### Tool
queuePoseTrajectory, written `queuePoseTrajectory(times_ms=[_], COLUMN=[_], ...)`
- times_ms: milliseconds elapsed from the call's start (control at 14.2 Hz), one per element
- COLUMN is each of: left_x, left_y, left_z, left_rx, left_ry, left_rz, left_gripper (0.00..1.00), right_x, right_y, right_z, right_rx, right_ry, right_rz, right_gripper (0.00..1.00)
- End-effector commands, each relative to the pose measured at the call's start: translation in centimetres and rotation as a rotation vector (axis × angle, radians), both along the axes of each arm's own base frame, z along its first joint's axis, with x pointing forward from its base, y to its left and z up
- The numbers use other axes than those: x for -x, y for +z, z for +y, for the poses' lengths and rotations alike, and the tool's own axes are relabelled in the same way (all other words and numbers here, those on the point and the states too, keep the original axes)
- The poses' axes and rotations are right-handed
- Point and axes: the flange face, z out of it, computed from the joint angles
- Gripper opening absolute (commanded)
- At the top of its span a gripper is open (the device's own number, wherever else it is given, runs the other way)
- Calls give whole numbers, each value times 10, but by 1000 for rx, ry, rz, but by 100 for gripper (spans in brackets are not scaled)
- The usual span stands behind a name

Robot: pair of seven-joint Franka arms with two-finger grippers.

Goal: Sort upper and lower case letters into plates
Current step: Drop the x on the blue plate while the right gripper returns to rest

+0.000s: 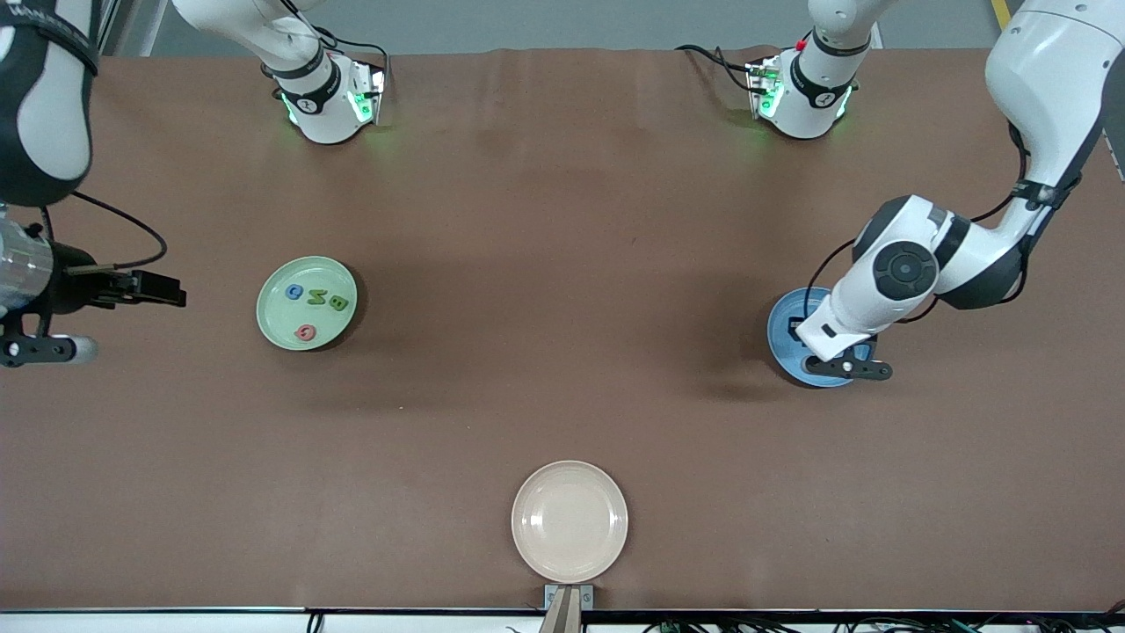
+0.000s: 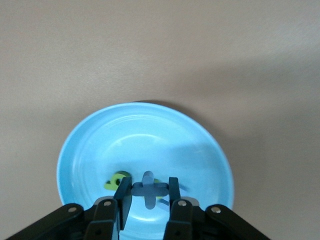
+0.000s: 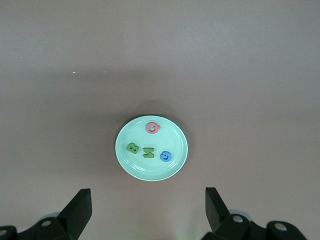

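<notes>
**Left gripper holds a blue letter over the blue plate**

The left gripper (image 2: 148, 192) is closed on a cross-shaped blue letter (image 2: 148, 189) pinched between its fingers, one bar spanning the jaws, just over the blue plate (image 2: 90, 145). A green letter (image 2: 115, 181) lies in that plate beside it.

The right gripper (image 3: 148, 200) moves, spread wide, high above the mint green plate (image 3: 127, 136), which holds a pink letter (image 3: 153, 128), green B (image 3: 133, 148), green M (image 3: 148, 152) and blue round letter (image 3: 165, 156). The cream plate (image 1: 569, 520) sits nearest the front camera.
</notes>
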Motion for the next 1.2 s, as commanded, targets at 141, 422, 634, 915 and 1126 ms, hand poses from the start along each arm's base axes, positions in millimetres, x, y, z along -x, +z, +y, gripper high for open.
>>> queuePoseTrajectory(times_ms=[141, 422, 634, 915, 1126], left_x=[2, -3, -5, -6, -6], left_y=[-27, -43, -47, -49, -53], left_z=[12, 20, 25, 24, 24], left_rx=[21, 18, 18, 29, 36], left_ry=[-152, -169, -176, -177, -173], left_rz=[-2, 1, 6, 3, 10], left_gripper=[17, 17, 17, 21, 35], right_x=[36, 56, 58, 84, 106], right_y=[22, 36, 38, 50, 67], right_z=[-19, -7, -4, 3, 4], right_rx=[-14, 25, 25, 25, 25], right_ry=[-4, 34, 40, 51, 52], right_rz=[-12, -48, -50, -62, -76], right_gripper=[100, 100, 100, 100, 100])
